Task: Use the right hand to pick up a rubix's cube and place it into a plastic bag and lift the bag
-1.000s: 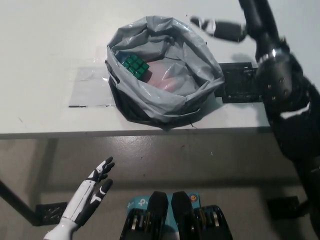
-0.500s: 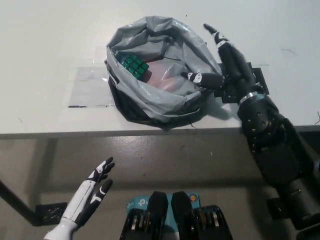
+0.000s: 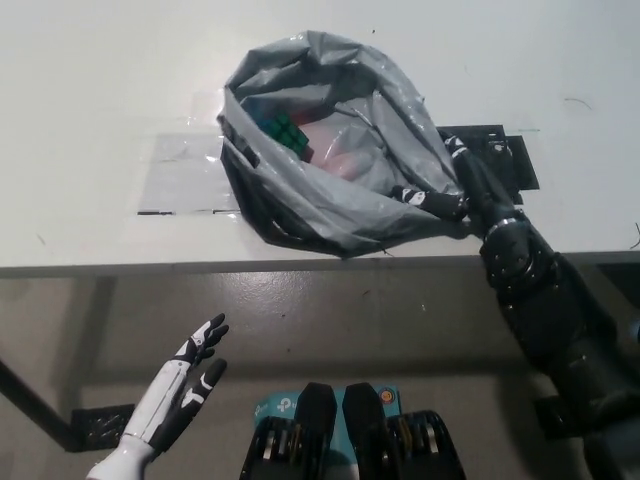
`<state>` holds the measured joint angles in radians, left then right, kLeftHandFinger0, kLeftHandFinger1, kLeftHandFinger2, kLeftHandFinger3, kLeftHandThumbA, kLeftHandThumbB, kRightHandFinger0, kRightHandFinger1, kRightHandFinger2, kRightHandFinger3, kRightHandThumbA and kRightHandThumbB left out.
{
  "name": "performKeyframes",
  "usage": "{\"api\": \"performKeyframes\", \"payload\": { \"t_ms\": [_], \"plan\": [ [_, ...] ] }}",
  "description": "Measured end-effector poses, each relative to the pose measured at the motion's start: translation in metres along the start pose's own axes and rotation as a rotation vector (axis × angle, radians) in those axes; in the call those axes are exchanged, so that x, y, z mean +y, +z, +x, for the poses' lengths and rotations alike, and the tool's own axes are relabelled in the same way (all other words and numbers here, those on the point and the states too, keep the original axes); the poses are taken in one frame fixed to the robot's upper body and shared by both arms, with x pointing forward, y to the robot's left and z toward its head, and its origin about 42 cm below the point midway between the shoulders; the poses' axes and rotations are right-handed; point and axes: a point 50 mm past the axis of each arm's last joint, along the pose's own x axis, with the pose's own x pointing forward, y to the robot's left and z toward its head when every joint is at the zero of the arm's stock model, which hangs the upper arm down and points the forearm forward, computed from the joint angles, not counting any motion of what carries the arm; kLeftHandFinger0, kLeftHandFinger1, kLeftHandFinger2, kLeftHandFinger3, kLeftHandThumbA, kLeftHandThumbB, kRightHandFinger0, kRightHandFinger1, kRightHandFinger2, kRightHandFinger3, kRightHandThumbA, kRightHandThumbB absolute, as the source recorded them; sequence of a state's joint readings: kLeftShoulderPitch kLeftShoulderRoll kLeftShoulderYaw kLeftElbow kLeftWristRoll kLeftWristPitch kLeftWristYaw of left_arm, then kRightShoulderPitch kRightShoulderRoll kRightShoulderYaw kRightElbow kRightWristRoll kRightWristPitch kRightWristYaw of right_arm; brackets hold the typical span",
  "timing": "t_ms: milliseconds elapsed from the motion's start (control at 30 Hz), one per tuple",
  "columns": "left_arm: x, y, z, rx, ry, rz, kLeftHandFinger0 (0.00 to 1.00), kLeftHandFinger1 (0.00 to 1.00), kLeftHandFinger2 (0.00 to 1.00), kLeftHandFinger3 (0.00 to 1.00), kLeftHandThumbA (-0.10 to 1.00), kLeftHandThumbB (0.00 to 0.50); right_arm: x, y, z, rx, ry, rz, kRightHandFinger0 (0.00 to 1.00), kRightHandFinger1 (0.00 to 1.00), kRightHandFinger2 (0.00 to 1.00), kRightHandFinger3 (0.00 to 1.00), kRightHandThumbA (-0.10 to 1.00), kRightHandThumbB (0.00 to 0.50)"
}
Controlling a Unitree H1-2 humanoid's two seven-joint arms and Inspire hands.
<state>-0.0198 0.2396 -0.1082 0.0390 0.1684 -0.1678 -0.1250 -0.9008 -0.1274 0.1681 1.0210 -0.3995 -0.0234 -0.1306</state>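
Note:
A grey plastic bag (image 3: 330, 150) lies open on the white table (image 3: 100, 100). Inside it, near its left side, sits the Rubik's cube (image 3: 285, 134), green face up. My black right hand (image 3: 462, 190) is at the bag's right rim, its fingers closed on the plastic, and the rim is stretched toward it. My white left hand (image 3: 180, 385) rests open below the table's front edge at the lower left, away from everything.
A strip of clear film (image 3: 180, 175) lies on the table left of the bag. A black plate (image 3: 500, 160) lies under my right hand. The table's front edge (image 3: 250, 262) runs just in front of the bag.
My right hand has moved down and back from above the bag's rim to its right side and closed on the plastic. The bag's rim has been drawn to the right. The left hand is still.

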Motion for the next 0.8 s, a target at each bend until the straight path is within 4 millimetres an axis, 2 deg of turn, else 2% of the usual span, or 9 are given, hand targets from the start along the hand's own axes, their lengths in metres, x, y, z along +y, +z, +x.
{"api": "performKeyframes", "payload": {
  "t_ms": [233, 333, 400, 433, 567, 600, 633, 667, 800],
  "plan": [
    [0.0, 0.0, 0.0, 0.0, 0.001, 0.0, 1.0, 1.0, 1.0, 1.0, 0.99, 0.264, -0.013, -0.008, 0.006, 0.034, -0.048, 0.03, 1.0, 1.0, 1.0, 1.0, 0.72, 0.439],
    [0.0, 0.0, 0.0, 0.0, 0.001, 0.0, 1.0, 1.0, 1.0, 1.0, 0.98, 0.263, -0.017, -0.009, 0.006, 0.028, -0.079, 0.074, 0.99, 1.0, 1.0, 1.0, 0.55, 0.414],
    [0.0, 0.0, 0.0, 0.0, 0.001, 0.0, 1.0, 1.0, 1.0, 1.0, 0.98, 0.263, -0.02, -0.009, 0.006, 0.022, -0.101, 0.108, 0.83, 0.95, 1.0, 1.0, 0.53, 0.405],
    [0.0, 0.0, 0.0, 0.0, 0.001, -0.001, 1.0, 1.0, 1.0, 1.0, 0.98, 0.256, -0.022, -0.009, 0.007, 0.019, -0.119, 0.139, 0.62, 0.71, 0.83, 0.94, 0.5, 0.38],
    [0.0, 0.0, 0.0, 0.0, 0.001, -0.001, 1.0, 1.0, 1.0, 1.0, 0.98, 0.256, -0.029, -0.006, 0.007, 0.009, -0.176, 0.226, 0.62, 0.71, 0.83, 0.94, 0.5, 0.38],
    [0.0, 0.0, 0.0, 0.0, 0.001, -0.001, 1.0, 1.0, 1.0, 1.0, 0.97, 0.257, -0.03, -0.005, 0.007, 0.007, -0.182, 0.232, 0.12, 0.23, 0.37, 0.42, 0.32, 0.31],
    [0.0, 0.0, 0.0, 0.0, 0.001, -0.001, 1.0, 1.0, 1.0, 1.0, 0.97, 0.257, -0.031, -0.002, 0.007, -0.001, -0.195, 0.248, 0.12, 0.23, 0.37, 0.42, 0.32, 0.31],
    [0.0, 0.0, 0.0, 0.0, 0.001, -0.001, 1.0, 1.0, 1.0, 1.0, 0.96, 0.247, -0.032, -0.001, 0.007, -0.003, -0.2, 0.252, 0.0, 0.09, 0.31, 0.31, 0.01, 0.248],
    [0.0, 0.0, 0.0, 0.0, 0.001, -0.001, 0.99, 1.0, 1.0, 1.0, 0.96, 0.251, -0.04, 0.017, 0.007, -0.042, -0.232, 0.399, 0.0, 0.14, 0.46, 0.4, -0.09, 0.255]
  ]
}}
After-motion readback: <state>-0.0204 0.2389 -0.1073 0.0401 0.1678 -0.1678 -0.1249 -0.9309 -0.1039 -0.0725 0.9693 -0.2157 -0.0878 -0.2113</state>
